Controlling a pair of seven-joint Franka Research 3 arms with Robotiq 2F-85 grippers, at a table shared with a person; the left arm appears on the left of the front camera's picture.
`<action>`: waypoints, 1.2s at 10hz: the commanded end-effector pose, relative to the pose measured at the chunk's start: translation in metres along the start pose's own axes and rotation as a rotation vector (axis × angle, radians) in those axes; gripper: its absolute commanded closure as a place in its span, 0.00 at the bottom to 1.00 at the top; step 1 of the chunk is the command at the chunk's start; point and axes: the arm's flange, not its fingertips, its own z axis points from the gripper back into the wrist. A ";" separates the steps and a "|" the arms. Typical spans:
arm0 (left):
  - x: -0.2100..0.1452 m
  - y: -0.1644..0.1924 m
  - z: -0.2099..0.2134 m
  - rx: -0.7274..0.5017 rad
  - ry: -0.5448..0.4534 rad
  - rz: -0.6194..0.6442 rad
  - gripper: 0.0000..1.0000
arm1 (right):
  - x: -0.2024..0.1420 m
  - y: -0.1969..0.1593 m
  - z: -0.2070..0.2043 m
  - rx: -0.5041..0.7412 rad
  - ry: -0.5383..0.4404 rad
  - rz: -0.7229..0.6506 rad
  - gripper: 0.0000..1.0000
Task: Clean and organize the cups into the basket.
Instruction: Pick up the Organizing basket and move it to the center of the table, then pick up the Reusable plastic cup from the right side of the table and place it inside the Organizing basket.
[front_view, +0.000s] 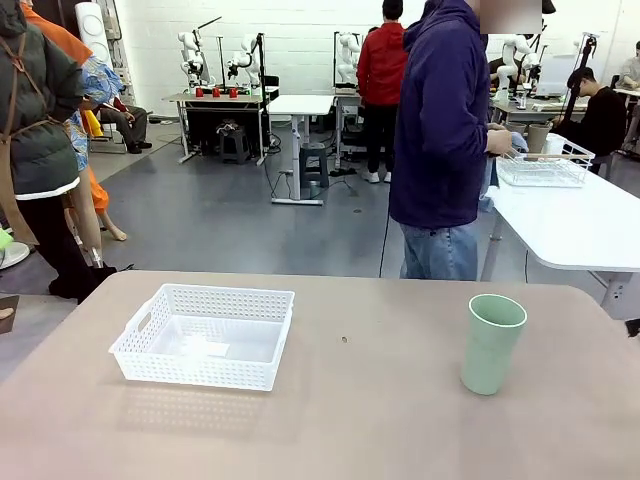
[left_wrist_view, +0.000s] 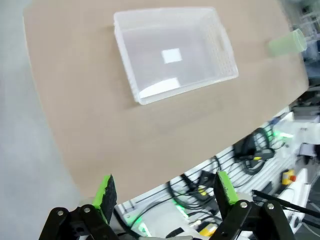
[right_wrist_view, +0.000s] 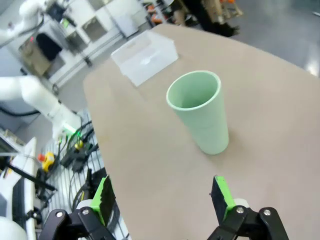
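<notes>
Standing upright, one mint cup (front_view: 493, 343), one white basket (front_view: 190, 370), perhaps stickered, left hand (left_wrist_view: 165, 189) wide, right hand (right_wrist_view: 161, 192) wide.

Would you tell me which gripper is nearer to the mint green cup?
Right. The right gripper hangs open just short of the upright mint green cup; the left gripper, also open, hangs at the other end of the table, nearer the basket, with the cup far off.

Basket (front_view: 190, 371) sitting left on the table (front_view: 350, 430), mint cup (front_view: 492, 343) upright well off to the right, person (front_view: 440, 130) standing behind the far edge.
</notes>
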 end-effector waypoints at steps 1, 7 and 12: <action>0.007 -0.027 -0.042 0.189 0.084 -0.013 0.00 | -0.018 -0.006 -0.010 0.027 0.039 0.055 0.00; 0.040 -0.086 -0.144 0.441 0.081 0.002 0.00 | -0.019 -0.011 -0.009 0.036 0.037 0.030 0.00; 0.071 -0.048 -0.223 0.480 0.052 0.091 0.00 | -0.019 -0.011 -0.009 0.036 0.037 0.030 0.00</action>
